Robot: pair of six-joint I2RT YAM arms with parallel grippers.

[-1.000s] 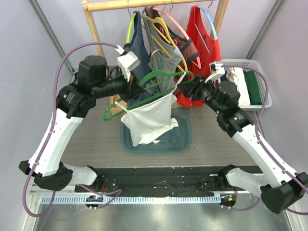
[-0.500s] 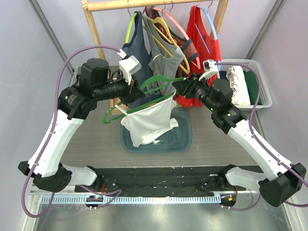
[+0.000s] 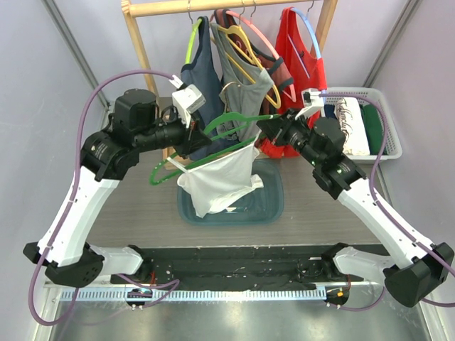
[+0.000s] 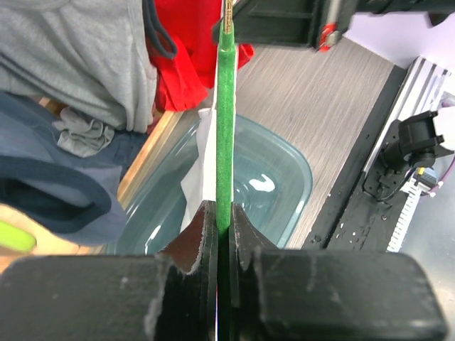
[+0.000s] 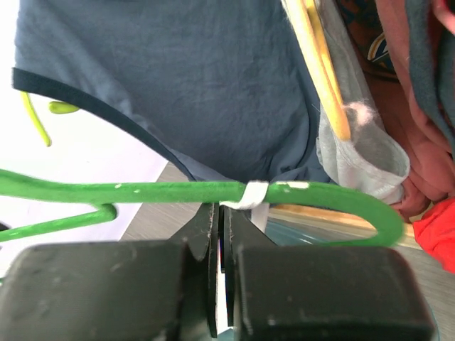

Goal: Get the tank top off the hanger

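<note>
A white tank top (image 3: 217, 181) hangs from a green hanger (image 3: 234, 117) held in the air above a teal bin. My left gripper (image 3: 193, 138) is shut on the hanger's upper arm, which shows as a green rod (image 4: 225, 128) running straight out from between the left gripper's (image 4: 224, 217) jaws. My right gripper (image 3: 264, 128) is at the hanger's right end. In the right wrist view a white strap (image 5: 254, 193) loops over the green hanger (image 5: 142, 192), and the right gripper (image 5: 222, 213) is shut on the strap just beneath the bar.
The teal bin (image 3: 274, 206) sits on the table under the tank top. Behind it a wooden rack (image 3: 213, 7) carries navy, grey and red garments on several hangers. A white basket (image 3: 387, 135) with folded clothes stands at the right.
The right gripper moved left to the hanger's right end and closed on the white strap. The left arm and hanger shifted only slightly.
</note>
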